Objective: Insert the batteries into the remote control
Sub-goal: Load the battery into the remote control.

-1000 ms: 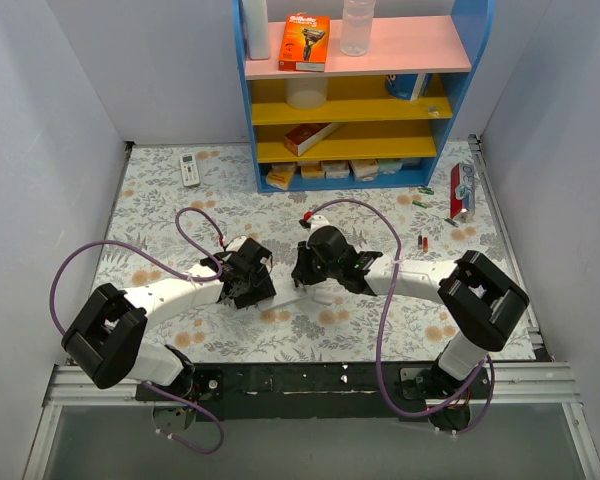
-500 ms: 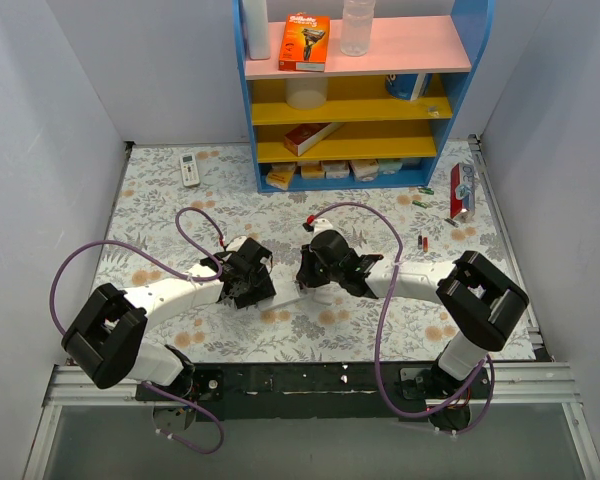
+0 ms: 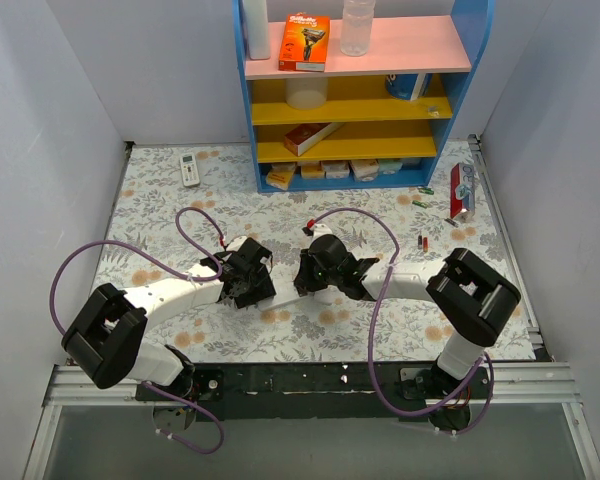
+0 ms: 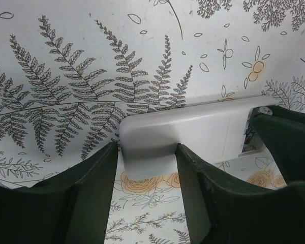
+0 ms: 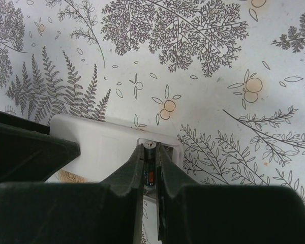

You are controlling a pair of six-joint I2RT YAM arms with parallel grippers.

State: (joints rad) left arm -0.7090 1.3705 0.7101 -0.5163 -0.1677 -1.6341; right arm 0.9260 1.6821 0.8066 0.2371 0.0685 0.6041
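Observation:
The white remote control (image 4: 193,129) lies on the floral table between my two grippers, back side up, with its battery compartment (image 5: 151,147) open at one end. My left gripper (image 4: 145,152) is shut on the remote's other end, one finger at the short edge, the other over the back. My right gripper (image 5: 150,173) is shut on a slim battery (image 5: 149,176), dark with an orange-red band, and holds it in the open compartment. In the top view both grippers (image 3: 250,283) (image 3: 310,277) nearly meet and hide most of the remote. Two red batteries (image 3: 421,241) lie at the right.
A blue shelf unit (image 3: 355,95) with boxes stands at the back. A small white remote with buttons (image 3: 189,168) lies at the back left. A red packet (image 3: 462,188) and several small green cells (image 3: 420,203) lie at the back right.
My right arm has shifted a little to the left and its wrist has settled over the remote's end. The left arm has not moved.

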